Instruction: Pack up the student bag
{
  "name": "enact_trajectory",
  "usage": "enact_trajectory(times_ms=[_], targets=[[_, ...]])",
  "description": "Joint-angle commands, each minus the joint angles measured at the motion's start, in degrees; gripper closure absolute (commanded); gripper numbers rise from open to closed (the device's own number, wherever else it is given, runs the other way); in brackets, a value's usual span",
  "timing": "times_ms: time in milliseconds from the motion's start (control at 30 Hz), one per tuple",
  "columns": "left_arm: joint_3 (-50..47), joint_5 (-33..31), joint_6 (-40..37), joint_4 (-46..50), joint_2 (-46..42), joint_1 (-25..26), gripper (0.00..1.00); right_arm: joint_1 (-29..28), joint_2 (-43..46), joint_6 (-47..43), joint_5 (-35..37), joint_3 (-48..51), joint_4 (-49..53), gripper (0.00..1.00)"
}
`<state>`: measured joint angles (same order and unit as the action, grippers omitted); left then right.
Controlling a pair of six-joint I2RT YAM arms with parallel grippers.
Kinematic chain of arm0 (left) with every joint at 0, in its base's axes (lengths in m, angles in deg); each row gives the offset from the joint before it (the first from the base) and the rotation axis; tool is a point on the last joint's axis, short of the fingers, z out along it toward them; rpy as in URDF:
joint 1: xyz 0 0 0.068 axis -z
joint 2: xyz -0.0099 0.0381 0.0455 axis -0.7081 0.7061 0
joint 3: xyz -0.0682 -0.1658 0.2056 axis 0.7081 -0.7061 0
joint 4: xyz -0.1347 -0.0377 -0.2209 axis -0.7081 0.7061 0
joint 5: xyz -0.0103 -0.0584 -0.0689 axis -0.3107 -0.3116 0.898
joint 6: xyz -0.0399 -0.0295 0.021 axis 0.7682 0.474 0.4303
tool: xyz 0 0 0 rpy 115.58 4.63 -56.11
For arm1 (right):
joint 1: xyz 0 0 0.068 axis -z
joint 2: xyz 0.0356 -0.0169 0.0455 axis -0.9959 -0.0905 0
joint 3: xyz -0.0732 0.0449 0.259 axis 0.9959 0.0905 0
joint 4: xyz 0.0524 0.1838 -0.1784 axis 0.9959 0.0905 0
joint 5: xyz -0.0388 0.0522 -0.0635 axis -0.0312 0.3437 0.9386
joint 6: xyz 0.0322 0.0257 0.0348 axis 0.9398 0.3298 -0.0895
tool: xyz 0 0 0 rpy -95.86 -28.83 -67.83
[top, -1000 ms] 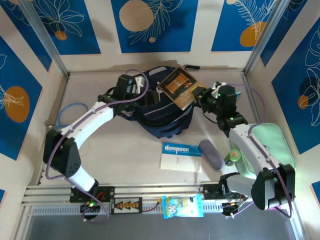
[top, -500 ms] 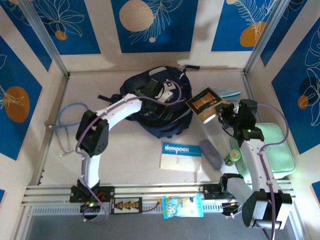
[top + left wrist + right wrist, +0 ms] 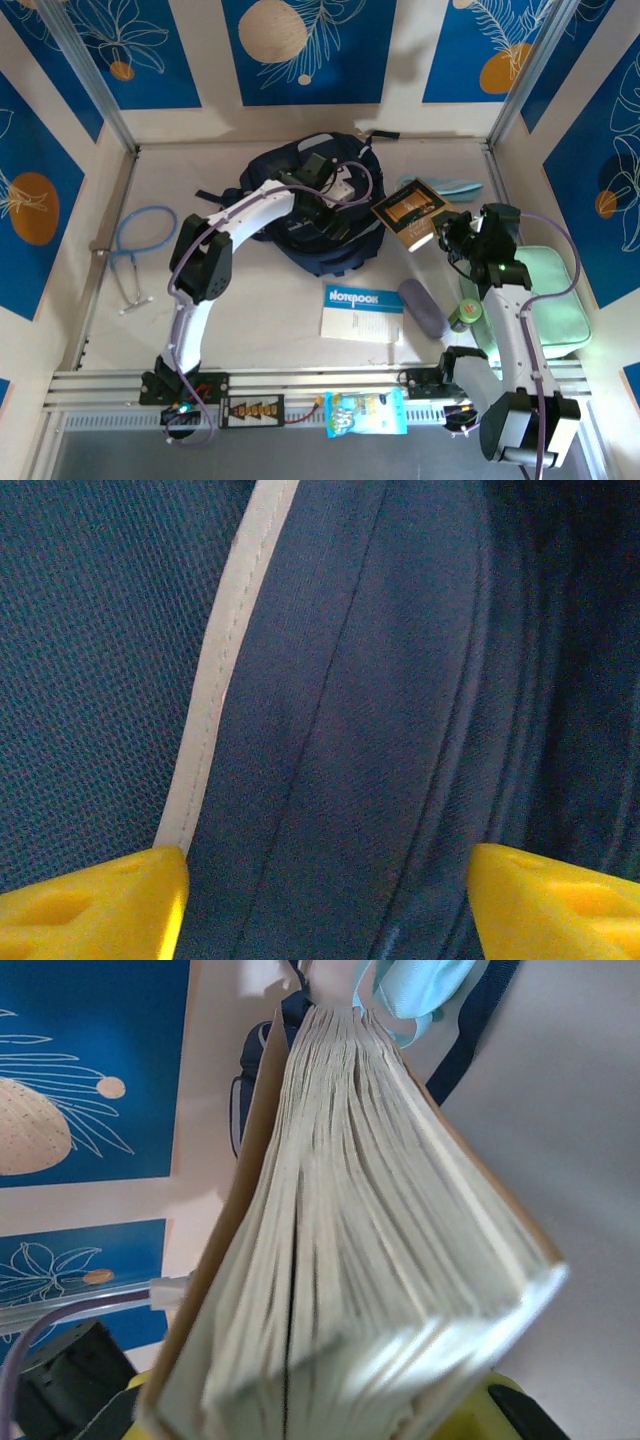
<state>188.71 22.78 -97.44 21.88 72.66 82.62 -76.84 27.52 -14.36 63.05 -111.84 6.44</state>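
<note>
The brown book (image 3: 412, 210) has drawn back from above the student bag (image 3: 340, 248) to its right side, and the left arm has swung in over it. Nearer, the right gripper (image 3: 447, 232) pinches that book. Beyond, mid-table, the bag slumps; the left gripper (image 3: 325, 895) is spread across its cloth beside the pale trim (image 3: 215, 670). Probably soft, limp fabric: better taken by the stiffer opening rim

White arm links (image 3: 262, 203), black joints (image 3: 205, 270), purple cables (image 3: 370, 184); left claw fingertips (image 3: 90, 905) yellow, seemingly plastic
</note>
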Motion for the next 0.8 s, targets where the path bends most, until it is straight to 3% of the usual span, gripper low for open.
enact_trajectory(times_ms=[0, 67, 333, 567, 767], targets=[[1.68, -1.23, -2.11, 3.25, 1.2, 0.23, 0.3, 0.87, 2.8, -0.41, -2.05, -1.35, -1.66, 0.94], [1.73, -0.94, -2.41, 3.1, 1.43, 0.17, 0.31, 1.42, 3.33, -0.19, -2.43, -1.8, -1.08, 0.94], [5.06, -4.13, -1.78, 4.53, 2.38, 0.03, 0.6, 3.28, 3.71, 0.17, -5.05, -3.69, -0.44, 0.94], [4.48, -1.73, -0.03, 2.78, -1.66, -0.59, 1.0, 3.94, 5.18, -0.78, -4.29, -3.44, 1.15, 0.94], [2.22, 2.29, 1.56, 0.81, -8.14, -2.41, 1.0, 9.84, 6.7, -6.43, -4.78, -6.29, 6.2, 0.94]])
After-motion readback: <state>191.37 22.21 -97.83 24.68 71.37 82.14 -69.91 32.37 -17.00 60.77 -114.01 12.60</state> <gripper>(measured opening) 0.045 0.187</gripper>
